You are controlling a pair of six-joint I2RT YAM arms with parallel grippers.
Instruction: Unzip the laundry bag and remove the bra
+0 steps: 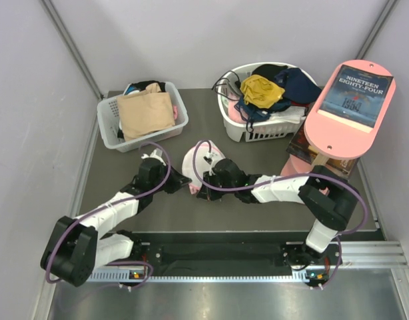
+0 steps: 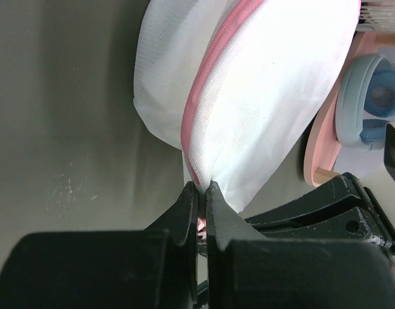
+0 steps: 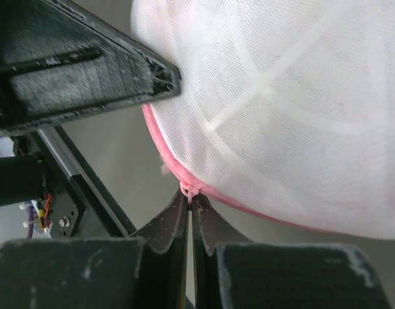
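Note:
The laundry bag (image 1: 194,162) is a round white mesh pouch with a pink rim, held up off the table between my two grippers. My left gripper (image 2: 202,187) is shut on the bag's mesh edge (image 2: 213,170) beside the pink zip (image 2: 207,77). My right gripper (image 3: 191,194) is shut on the small pink zip pull (image 3: 188,190) at the bag's rim; the bag (image 3: 294,103) fills that view. The zip looks closed along the stretch I see. The bra is hidden; only faint pale shapes show through the mesh.
A white slotted basket (image 1: 108,130) with a beige garment (image 1: 146,113) stands back left. Another white basket (image 1: 258,130) holds a mustard cloth (image 1: 261,90) and dark clothes. A pink board with a book (image 1: 354,107) lies at the right. Grey walls close the back.

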